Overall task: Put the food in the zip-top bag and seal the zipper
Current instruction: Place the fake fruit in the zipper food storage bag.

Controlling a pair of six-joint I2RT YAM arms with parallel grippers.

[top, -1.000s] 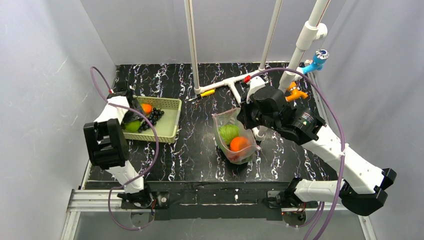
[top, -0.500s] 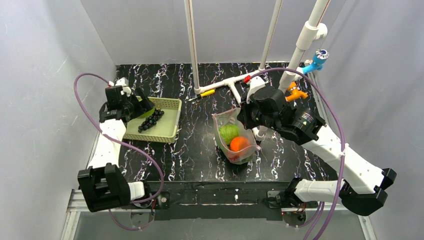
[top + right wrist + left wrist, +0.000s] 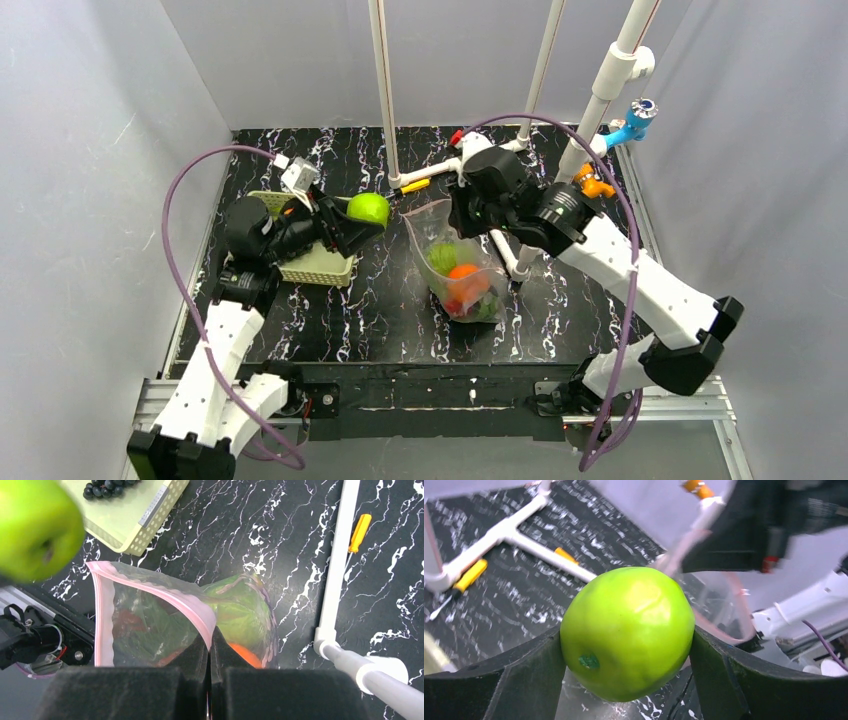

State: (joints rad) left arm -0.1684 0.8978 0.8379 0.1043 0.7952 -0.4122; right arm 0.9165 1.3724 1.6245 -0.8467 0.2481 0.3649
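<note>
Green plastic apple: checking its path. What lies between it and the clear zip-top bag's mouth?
In the top external view, only bare black marbled table lies between the round green apple and the clear plastic zip-top bag.

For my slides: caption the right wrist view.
Right gripper pinches the pink zipper rim of a clear plastic zip-top bag; glossy green toy apple hangs nearby.

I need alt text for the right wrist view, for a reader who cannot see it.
The right pincer, shut, grips the pink zipper of the clear zip-top bag, so its mouth gapes; green and orange food lies inside. A green apple fills the top-left corner, beside a pale green basket holding dark grapes.
</note>
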